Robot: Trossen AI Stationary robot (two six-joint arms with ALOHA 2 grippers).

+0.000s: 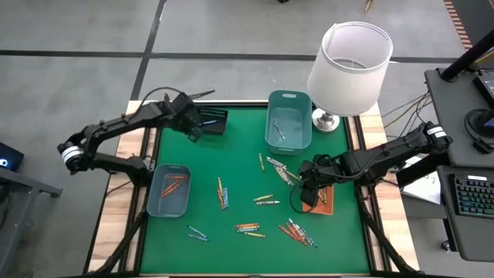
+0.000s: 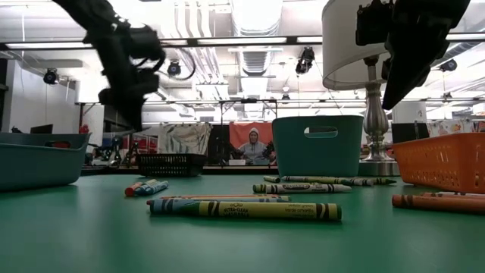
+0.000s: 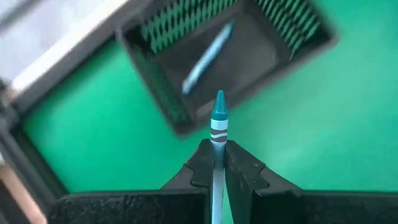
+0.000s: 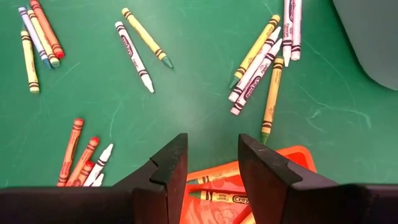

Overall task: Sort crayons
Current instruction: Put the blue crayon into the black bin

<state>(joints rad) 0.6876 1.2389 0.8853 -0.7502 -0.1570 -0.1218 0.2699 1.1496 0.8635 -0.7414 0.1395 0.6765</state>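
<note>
Many crayons (image 1: 266, 201) lie scattered on the green mat (image 1: 239, 154). My left gripper (image 1: 193, 128) hangs at the far left, just short of a black basket (image 1: 213, 121), and is shut on a teal crayon (image 3: 217, 121). A light blue crayon (image 3: 208, 55) lies in that basket. My right gripper (image 4: 212, 160) stands open over the left edge of an orange tray (image 4: 261, 186) that holds orange and yellow crayons, with nothing between its fingers. In the low view the left gripper (image 2: 129, 102) and the right gripper (image 2: 405, 72) both hang well above the mat. My left gripper pinches the teal crayon's paper-wrapped shaft (image 3: 217, 142) between its two fingers. The crayon lies along the fingers, and its pointed end (image 3: 219, 99) sticks out past the fingertips toward the black basket. The fingers slant downward. The crayon is lifted clear of the mat.
One teal bin (image 1: 170, 191) holding red crayons stands at the near left, another (image 1: 289, 120) at the far middle. A white-shaded lamp (image 1: 349, 66) stands at the far right corner. Crayon groups lie across the mat's middle and near part (image 1: 248, 228).
</note>
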